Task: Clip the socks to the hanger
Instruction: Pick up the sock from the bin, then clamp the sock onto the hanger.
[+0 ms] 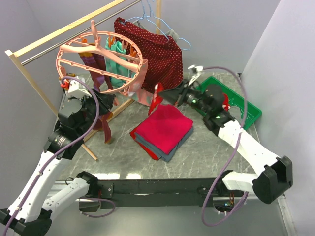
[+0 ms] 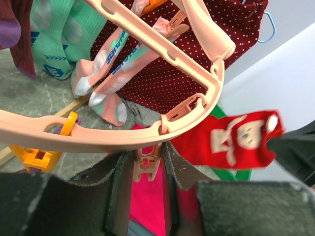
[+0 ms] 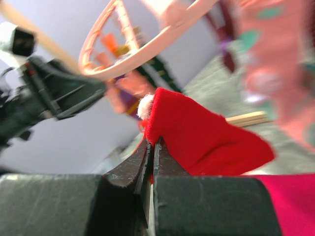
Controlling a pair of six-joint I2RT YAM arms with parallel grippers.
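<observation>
We have several socks up already: a teal sock (image 2: 54, 34) and pink socks (image 2: 106, 64) hang clipped from the hanger (image 2: 98, 140). Our left gripper (image 2: 145, 156) is pinched on a free clip (image 2: 146, 169) at the rim, while our right gripper (image 3: 150, 147) grasps the red sock (image 2: 236, 140) in the air just beside it, not yet clipped.

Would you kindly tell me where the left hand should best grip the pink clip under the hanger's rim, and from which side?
Pinch the pink clip across its two flat sides, just beneath the hanger rim, approaching from outside the ring and below. It hangs straight down off the rim, so the left hand has its fingers flanking it, as now; squeezing there should probably open it.
</observation>
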